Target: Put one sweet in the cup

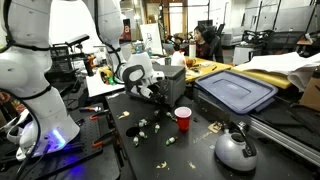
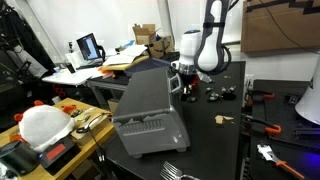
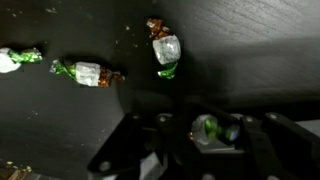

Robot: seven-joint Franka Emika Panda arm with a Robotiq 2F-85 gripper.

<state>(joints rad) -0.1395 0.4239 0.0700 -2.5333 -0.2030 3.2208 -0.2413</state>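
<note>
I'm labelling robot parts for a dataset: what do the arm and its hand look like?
The arm is glossy white, built of rounded, bulging segments with dark seams at the joints, and a bluish light glows near its base. The hand is black and blocky, mounted on a white wrist piece.

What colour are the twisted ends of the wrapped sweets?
Green, some brownish, on the silvery wrapped sweets; clearest in wrist view.

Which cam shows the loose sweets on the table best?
Wrist view: three wrapped sweets lie close up on the dark table, white middles and green twisted ends clear. In both exterior views they shrink to tiny pale specks; a few show near the red cup, wrappers unreadable.
</note>
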